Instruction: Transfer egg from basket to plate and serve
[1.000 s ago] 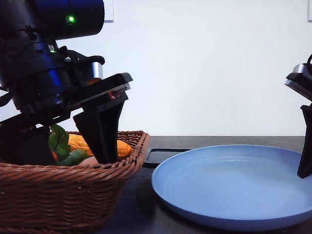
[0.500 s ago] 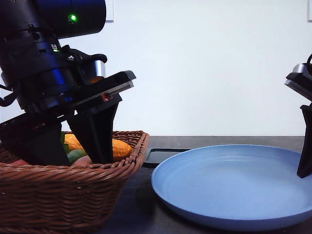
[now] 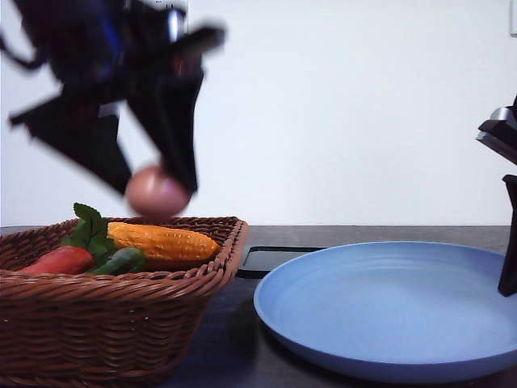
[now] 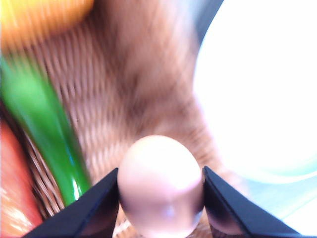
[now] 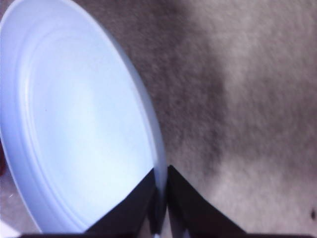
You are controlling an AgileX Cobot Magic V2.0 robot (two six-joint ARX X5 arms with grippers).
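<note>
A: Left side?
B: Basket [image 3: 113, 315] sits at the table's [image 3: 226, 356] left front edge. In it, left to right: red vegetable [image 3: 58, 260] with green leaves [image 3: 90, 228], a green one [image 3: 121, 261], corn cob [image 3: 161, 241] toward the right rim.

A: Left gripper [image 3: 153, 190]?
B: Above the basket, motion-blurred. Closed on the egg [image 3: 157, 192], which hangs clear over the rim. Left wrist view shows the egg [image 4: 160, 184] pinched between both fingers [image 4: 94, 208], one on each side, wicker blurred beneath.

A: Middle?
B: Black tray [image 3: 271, 259] flat on the table, just behind the gap between basket and plate. Its front edge is hidden by the plate.

A: Plate [image 3: 388, 307]?
B: Right of the basket, close but not touching, near the front edge. Nothing on it.

A: Right gripper [image 3: 507, 234]?
B: At the plate's right rim, mostly cut off by the frame edge. Right wrist view: gripper [image 5: 161, 208] with its jaws pinching the plate's rim [image 5: 148, 124], only a thin slit between them. Bare grey tabletop beside it.
</note>
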